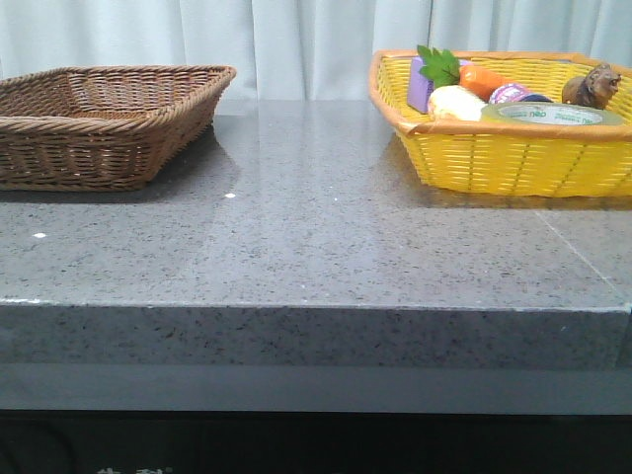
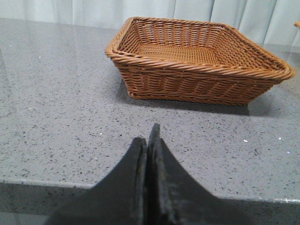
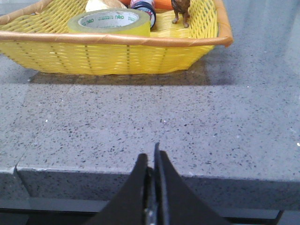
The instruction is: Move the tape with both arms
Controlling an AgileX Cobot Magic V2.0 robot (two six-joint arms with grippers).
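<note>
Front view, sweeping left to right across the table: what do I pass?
Brown wicker basket → bare grey stone tabletop → yellow basket, and inside it the purple block with green leaves → orange item → tape roll → small brown animal figurine.

The tape (image 1: 549,115) is a wide roll of translucent yellow packing tape with a white inner core printed in small green lettering. It is laid flat, core opening upward, inside the yellow basket (image 1: 513,158), at the 2 o'clock position of the table (image 1: 316,227).
</note>
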